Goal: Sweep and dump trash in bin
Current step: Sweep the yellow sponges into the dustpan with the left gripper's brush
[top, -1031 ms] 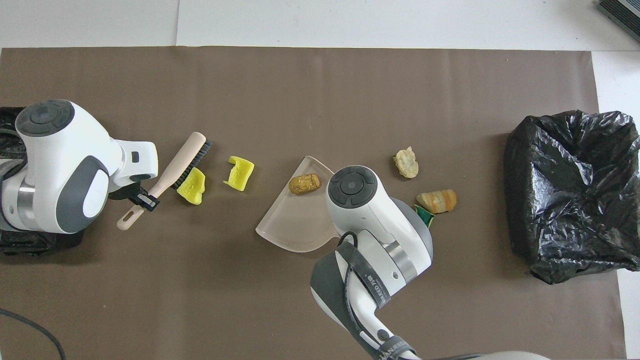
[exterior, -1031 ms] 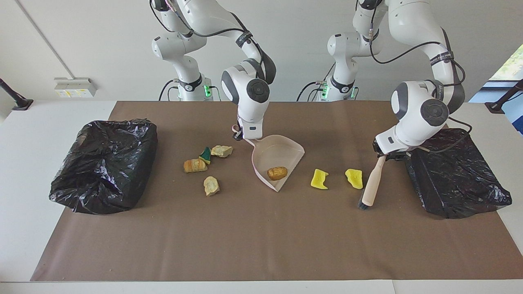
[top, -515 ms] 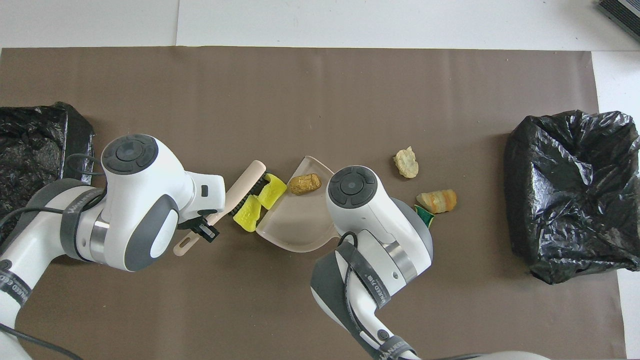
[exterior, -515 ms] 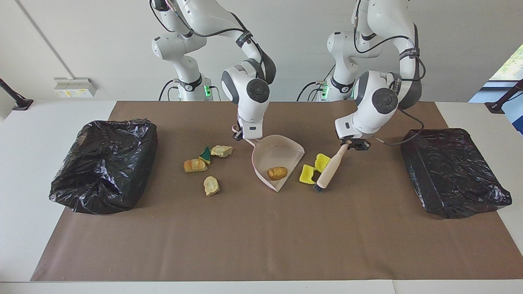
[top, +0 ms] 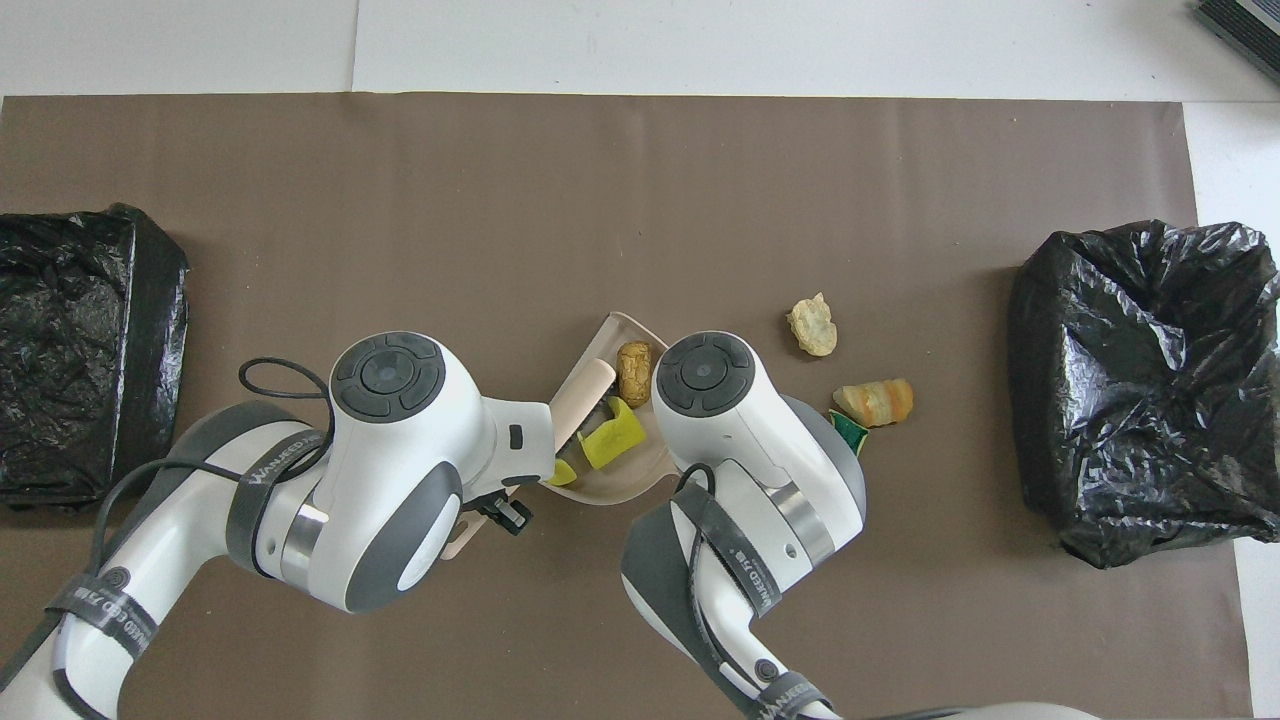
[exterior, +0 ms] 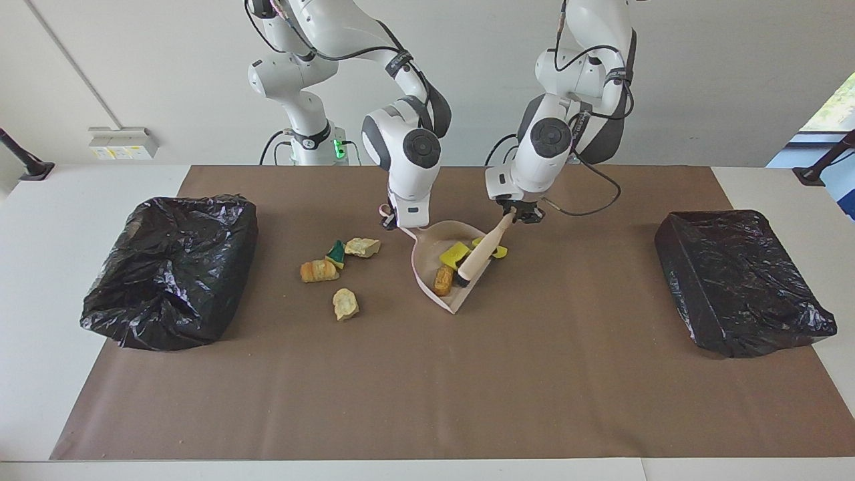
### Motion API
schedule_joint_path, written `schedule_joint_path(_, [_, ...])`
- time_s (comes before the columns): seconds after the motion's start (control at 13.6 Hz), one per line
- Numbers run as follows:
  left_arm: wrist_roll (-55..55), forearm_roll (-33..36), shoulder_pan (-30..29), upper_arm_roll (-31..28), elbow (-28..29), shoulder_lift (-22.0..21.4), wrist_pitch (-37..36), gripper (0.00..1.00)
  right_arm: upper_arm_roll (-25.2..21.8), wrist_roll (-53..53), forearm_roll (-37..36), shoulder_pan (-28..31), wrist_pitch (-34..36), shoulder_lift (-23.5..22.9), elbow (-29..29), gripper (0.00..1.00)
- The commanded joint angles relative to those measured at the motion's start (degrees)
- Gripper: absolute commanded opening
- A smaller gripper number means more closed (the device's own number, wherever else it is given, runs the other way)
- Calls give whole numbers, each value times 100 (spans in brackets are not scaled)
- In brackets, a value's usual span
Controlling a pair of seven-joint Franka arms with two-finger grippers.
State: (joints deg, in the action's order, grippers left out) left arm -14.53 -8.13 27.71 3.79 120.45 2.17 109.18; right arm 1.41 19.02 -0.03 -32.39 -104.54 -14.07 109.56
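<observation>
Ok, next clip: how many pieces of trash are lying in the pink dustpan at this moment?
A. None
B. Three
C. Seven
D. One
B. The dustpan holds two bright yellow lumps and one orange-brown lump, with the brush in the left gripper lying across its mouth; the four other pieces lie on the brown mat, toward the right arm's end.
</observation>
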Motion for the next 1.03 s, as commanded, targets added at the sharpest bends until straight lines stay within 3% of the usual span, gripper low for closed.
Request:
schedule_joint_path(0.0, [38, -145, -81, -124, -169, -128, -238, 0, 43, 14, 117, 49, -154, 115, 198, 0])
schedule_joint_path(0.37, [774, -321, -398, -133, -373, -181, -257, 0, 43, 14, 117, 49, -189, 115, 224, 0])
schedule_joint_path(0.59, [1654, -321, -477, -141, -110, -146, 234, 0, 43, 14, 117, 49, -198, 115, 224, 0])
schedule_joint_path(0.96, [1620, -321, -618, -141, 426, -190, 446, 0, 43, 14, 117, 49, -207, 115, 224, 0])
